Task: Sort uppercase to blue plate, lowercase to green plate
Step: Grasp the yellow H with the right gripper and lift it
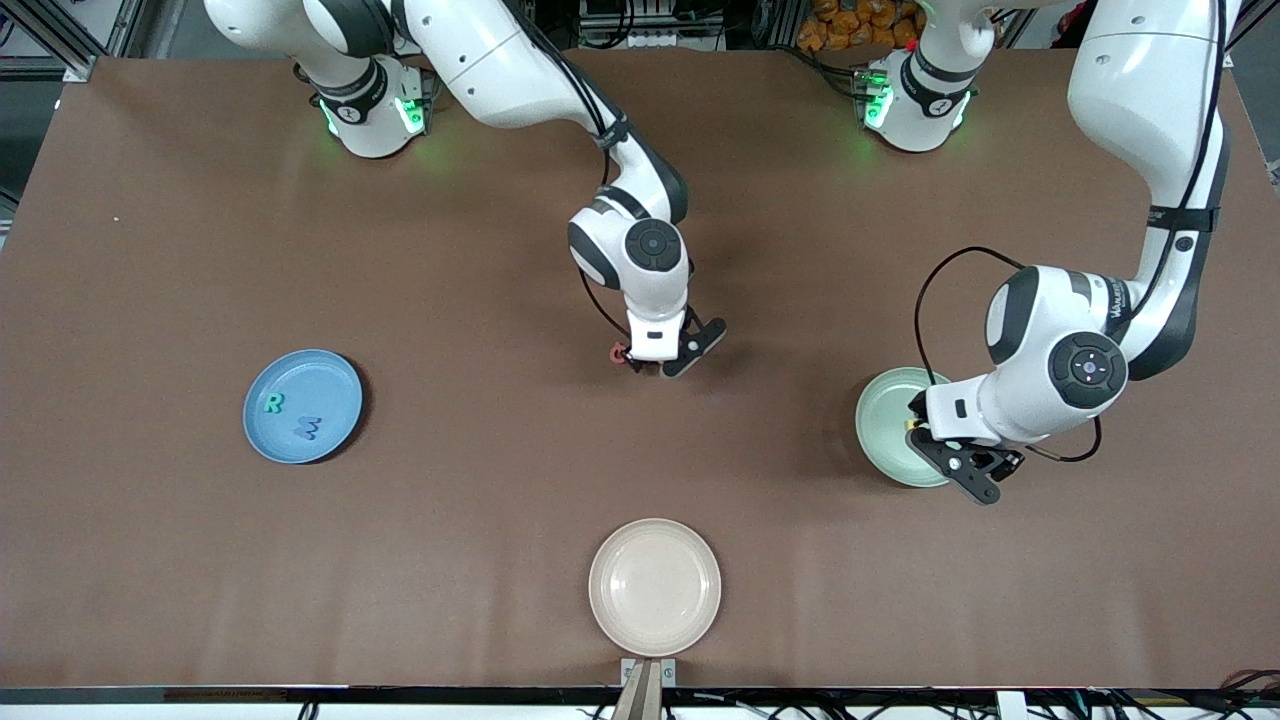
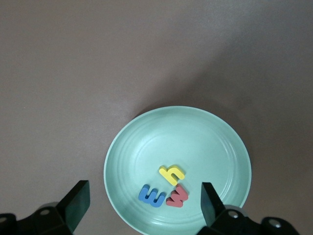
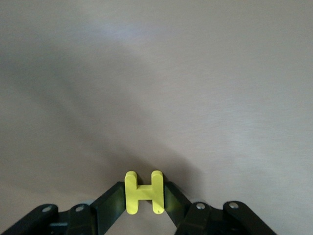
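right wrist view: right gripper (image 3: 142, 196) jaws clamped yellow H (image 3: 143, 192) mid-worktop; blue plate (image 1: 303, 406) lay toward right arm's end. left gripper (image 2: 142, 208) jaws open over green plate (image 2: 177, 169).

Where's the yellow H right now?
The yellow H is clamped in the right gripper, over bare table mid-way between the blue plate and the green plate.

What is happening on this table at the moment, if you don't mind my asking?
Foam letters are being sorted onto plates. The right claw is shut on a yellow H over the bare table middle, with a red letter just beside it. The blue plate already holds a green R and a blue W. The left claw hangs open over the green plate, which holds three letters. A cream plate sits unused.
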You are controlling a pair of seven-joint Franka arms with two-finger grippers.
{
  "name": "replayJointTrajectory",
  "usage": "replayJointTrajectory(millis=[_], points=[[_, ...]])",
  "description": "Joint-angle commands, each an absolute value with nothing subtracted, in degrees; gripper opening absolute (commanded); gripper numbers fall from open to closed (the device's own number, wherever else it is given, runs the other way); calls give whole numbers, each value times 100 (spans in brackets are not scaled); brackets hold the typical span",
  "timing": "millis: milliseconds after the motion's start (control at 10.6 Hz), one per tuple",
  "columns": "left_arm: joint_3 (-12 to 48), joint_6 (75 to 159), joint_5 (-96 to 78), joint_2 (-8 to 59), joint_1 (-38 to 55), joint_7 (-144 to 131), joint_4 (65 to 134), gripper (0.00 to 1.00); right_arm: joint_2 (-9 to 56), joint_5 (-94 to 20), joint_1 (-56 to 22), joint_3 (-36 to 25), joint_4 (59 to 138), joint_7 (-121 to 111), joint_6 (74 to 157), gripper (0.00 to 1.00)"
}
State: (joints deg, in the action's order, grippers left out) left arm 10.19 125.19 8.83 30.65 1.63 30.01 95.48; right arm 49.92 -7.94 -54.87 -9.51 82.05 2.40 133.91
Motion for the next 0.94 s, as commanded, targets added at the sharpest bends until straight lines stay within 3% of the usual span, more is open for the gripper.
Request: replayJointTrajectory(millis=[0, 283, 848], points=[[940, 12472, 756, 2971, 255, 2988, 9571, 100, 4887, -747, -5248, -1055, 8043, 334, 13054, 0], [940, 12472, 765, 2971, 298, 2866, 9571, 100, 4791, -730, -4599, -1063, 7612, 290, 12368, 0], [984, 12384, 765, 2927, 720, 1803, 9580, 100, 4211, -686, -3341, -1239, 7812, 142, 11259, 0]])
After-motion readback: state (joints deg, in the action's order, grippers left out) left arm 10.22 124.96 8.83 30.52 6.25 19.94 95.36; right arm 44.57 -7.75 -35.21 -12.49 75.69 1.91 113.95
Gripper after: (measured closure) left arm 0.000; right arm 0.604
